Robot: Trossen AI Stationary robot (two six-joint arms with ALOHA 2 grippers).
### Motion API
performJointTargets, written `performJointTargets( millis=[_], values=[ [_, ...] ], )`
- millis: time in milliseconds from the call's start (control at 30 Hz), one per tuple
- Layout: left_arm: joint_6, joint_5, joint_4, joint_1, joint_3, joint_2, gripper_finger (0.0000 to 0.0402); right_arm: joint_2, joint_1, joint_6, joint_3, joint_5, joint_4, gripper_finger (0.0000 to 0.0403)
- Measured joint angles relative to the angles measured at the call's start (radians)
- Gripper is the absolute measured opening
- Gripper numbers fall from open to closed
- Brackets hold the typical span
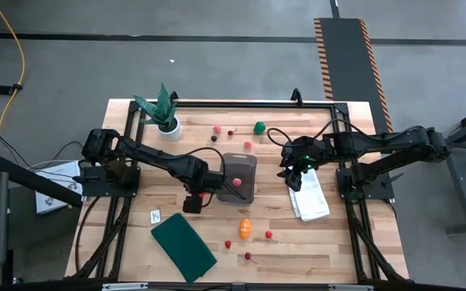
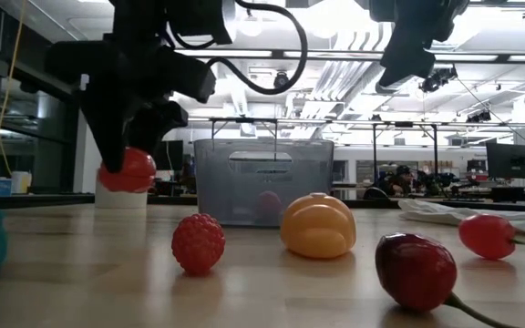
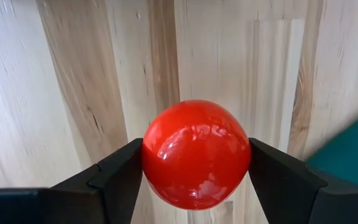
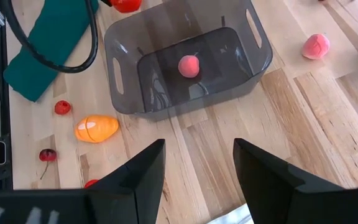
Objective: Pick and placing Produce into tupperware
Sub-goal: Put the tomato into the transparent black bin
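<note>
While the left gripper (image 3: 194,163) clamps the red ball (image 3: 196,154) seemingly above table, right gripper (image 4: 194,171) spread, tupperware (image 4: 188,59) nearby.

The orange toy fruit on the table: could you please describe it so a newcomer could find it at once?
Start at the clear grey container mid-table. Toward the table's front edge from it lies the orange toy fruit. It is the only orange piece, oval and larger than the small red berries beside it.

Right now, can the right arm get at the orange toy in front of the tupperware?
Probably yes: the right gripper is open and empty, the orange toy lies bare on the table beside the tupperware, nothing between.
</note>
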Motion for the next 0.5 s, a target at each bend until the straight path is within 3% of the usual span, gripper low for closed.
performJointTargets(
  millis=[500],
  values=[
    [0.003,0.000,-0.013,0.000,0.080,0.000,0.0258,0.000,0.000,0.000,0.000,0.000,0.006,0.0181]
  ],
)
